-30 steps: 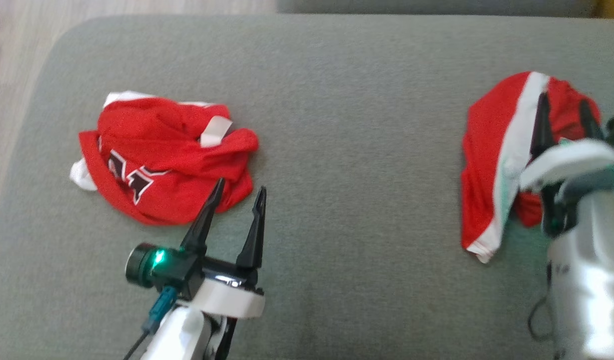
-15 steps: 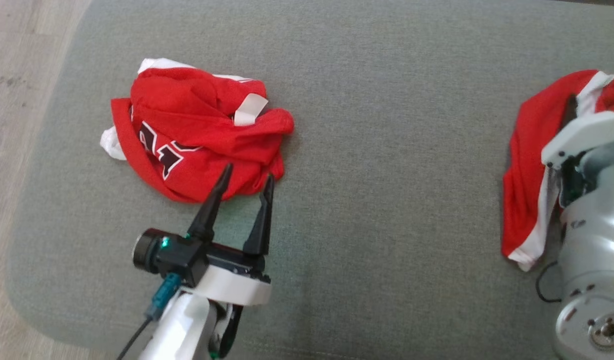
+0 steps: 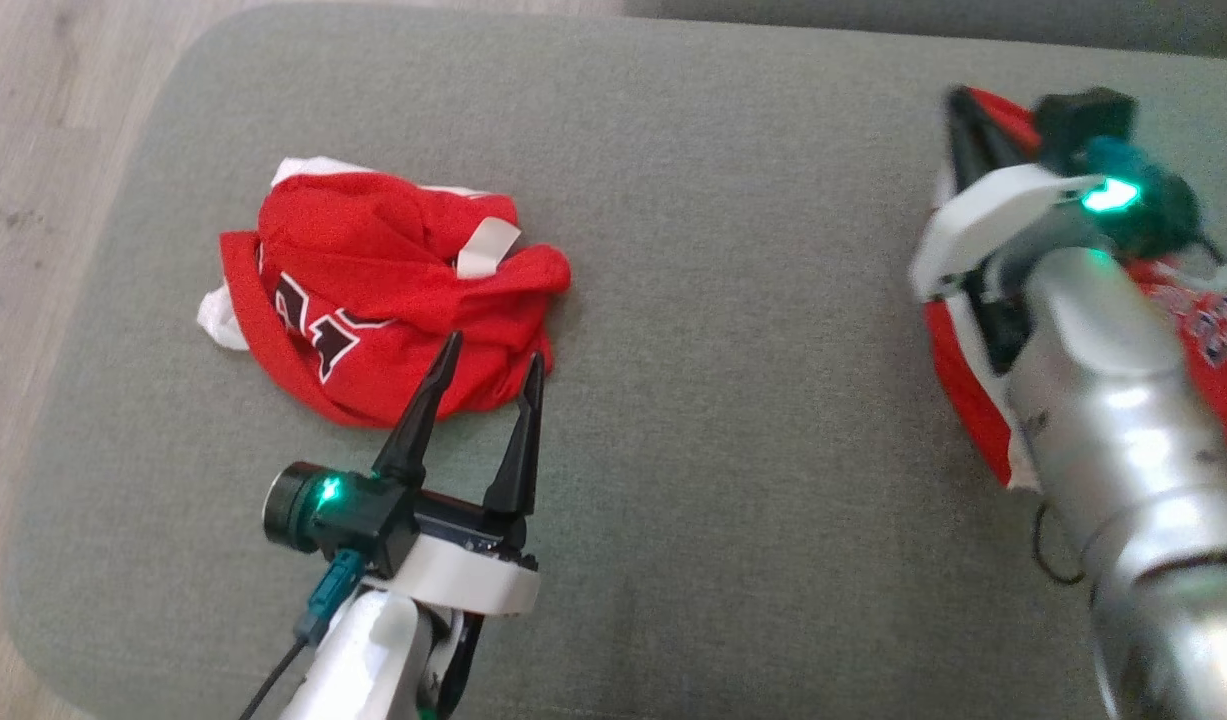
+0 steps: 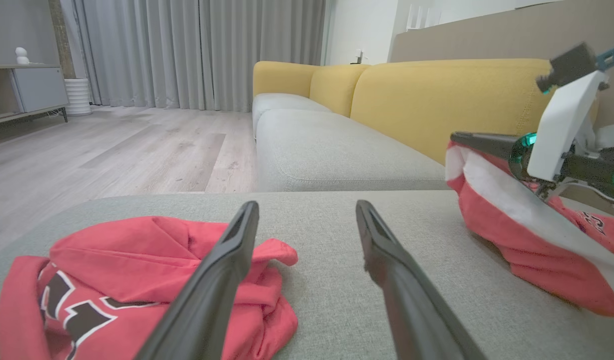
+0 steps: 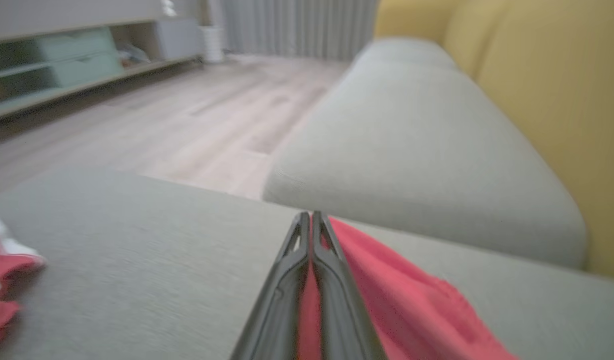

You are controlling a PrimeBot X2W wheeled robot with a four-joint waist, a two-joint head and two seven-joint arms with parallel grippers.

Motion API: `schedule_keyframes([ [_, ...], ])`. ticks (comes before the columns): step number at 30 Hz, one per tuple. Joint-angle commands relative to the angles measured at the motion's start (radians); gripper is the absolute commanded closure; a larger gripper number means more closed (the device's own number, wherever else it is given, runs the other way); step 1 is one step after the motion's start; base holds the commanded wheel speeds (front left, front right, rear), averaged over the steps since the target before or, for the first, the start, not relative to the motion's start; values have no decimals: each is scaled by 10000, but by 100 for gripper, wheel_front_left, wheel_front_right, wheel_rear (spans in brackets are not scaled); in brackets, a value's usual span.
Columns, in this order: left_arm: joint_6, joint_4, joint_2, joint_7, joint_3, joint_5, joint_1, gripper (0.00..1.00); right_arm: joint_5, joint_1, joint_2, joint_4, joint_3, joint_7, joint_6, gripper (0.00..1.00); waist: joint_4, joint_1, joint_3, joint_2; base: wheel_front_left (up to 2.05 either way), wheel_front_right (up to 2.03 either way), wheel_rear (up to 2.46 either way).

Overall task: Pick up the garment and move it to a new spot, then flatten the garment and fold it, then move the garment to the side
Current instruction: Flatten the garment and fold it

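Observation:
The garment (image 3: 1205, 330) is red with a white stripe and lies at the right of the grey cushion (image 3: 733, 300). My right gripper (image 3: 958, 100) is shut on its far edge. Red cloth (image 5: 387, 290) is pinched between the closed fingers (image 5: 311, 216), and the raised edge (image 4: 527, 250) drapes down from them. My right forearm hides much of the garment in the head view. My left gripper (image 3: 495, 350) is open just in front of a second crumpled red garment with black lettering (image 3: 373, 280), its fingers (image 4: 236, 250) over the near edge of that cloth (image 4: 126, 260) without gripping it.
The cushion's left edge (image 3: 103, 330) drops to a wooden floor (image 3: 33, 150). Beyond the cushion stands a sofa with a grey seat (image 4: 327, 150) and a yellow back (image 4: 437, 95). A low cabinet (image 5: 61, 65) lines the far wall.
My right gripper has closed on the garment's edge and pulled it up and away. The head camera has shifted. My left gripper stays open in place.

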Motion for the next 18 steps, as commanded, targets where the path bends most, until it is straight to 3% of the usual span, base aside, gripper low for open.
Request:
schedule_keyframes([
  [1,-54,-191,2,-51,408,105,-70,0,1995,1233,199,-1717,2940,-135,-7,100,-168,0,-178,0,0,0,0],
  [2,-40,-182,2,-51,443,119,-34,0,2725,1892,199,-2379,4137,-136,-7,100,-274,0,-231,0,0,0,0],
  [3,-23,-181,1,-51,476,137,0,0,3233,2360,199,-2903,5022,-86,-7,85,-362,0,-271,0,0,0,0],
  [4,-14,-187,1,-51,504,156,30,0,3478,2654,199,-3248,5625,51,-7,16,-435,0,-307,0,0,0,0],
  [5,-14,-187,1,-51,504,156,30,0,3478,2654,199,-3248,5625,51,-7,16,-435,0,-307,0,0,0,0],
  [6,-10,-189,0,-51,522,172,56,0,3638,2882,199,-3477,6074,246,-7,0,-484,0,-346,0,0,0,0],
  [11,4,-188,-2,-51,618,219,182,0,4130,3499,199,-4191,6785,602,-7,0,-691,0,-549,0,0,0,0],
  [14,28,-210,-3,-51,704,236,323,0,4140,3691,199,-4365,6513,436,-7,0,-855,0,-726,0,0,0,0],
  [18,57,-304,-4,-51,783,232,486,0,3817,3966,199,-4621,5420,62,-7,0,-1069,0,-977,0,0,0,0],
])
